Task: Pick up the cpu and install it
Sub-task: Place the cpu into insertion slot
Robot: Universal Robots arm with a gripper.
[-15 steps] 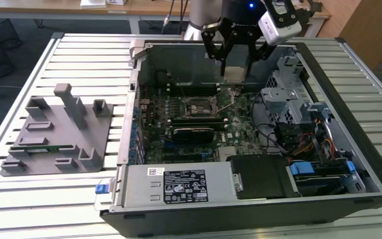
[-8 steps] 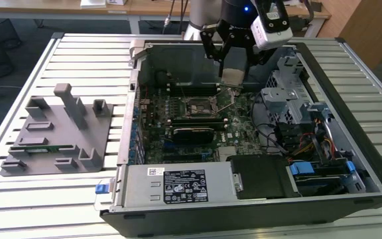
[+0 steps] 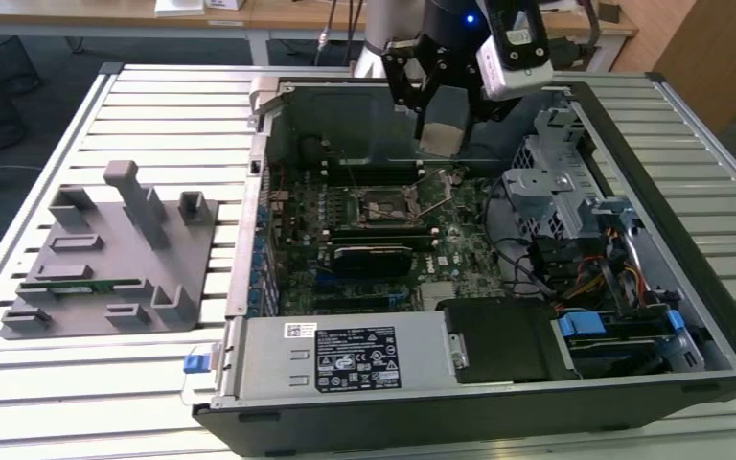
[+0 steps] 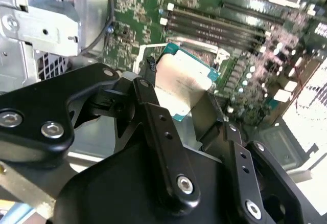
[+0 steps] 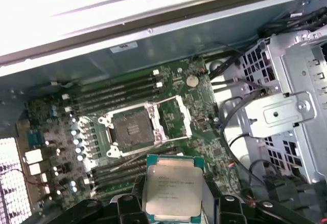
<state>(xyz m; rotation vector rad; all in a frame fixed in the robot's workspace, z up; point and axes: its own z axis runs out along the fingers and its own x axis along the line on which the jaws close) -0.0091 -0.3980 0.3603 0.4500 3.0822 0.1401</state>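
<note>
Gripper: the black gripper [image 3: 443, 144] is seen in the exterior view hanging over the open computer case [image 3: 713, 316], above the far part of the motherboard [image 3: 460, 259].
Fingers: in the second wrist view the two black fingers [image 4: 153, 116] are closed onto opposite edges of the cpu [image 4: 184, 78], which is pinched between them.
Cpu: the chip is held in the gripper, shiny metal top facing the wrist cameras, with a green edge showing; in the first wrist view it [image 5: 172, 188] is seen between the fingertips, clear of the board.
Socket: the square socket [image 5: 132, 130] is seen bare inside its metal frame; it lies near the cpu but apart from it, and nothing is seated in it. In the exterior view it [image 3: 387, 203] sits at the middle of the board, just nearer the camera than the gripper.
Memory slots: long dark slots [image 5: 115, 93] are seen beside the socket.
Drive cage: a grey metal cage [image 5: 286, 111] is mounted beside the board.
Fixture: a grey plastic fixture [image 3: 112, 259] is laid on the slatted table [image 3: 150, 105] at the exterior view's left, well apart from the case, with a green memory stick [image 3: 80, 286] set in it.
</note>
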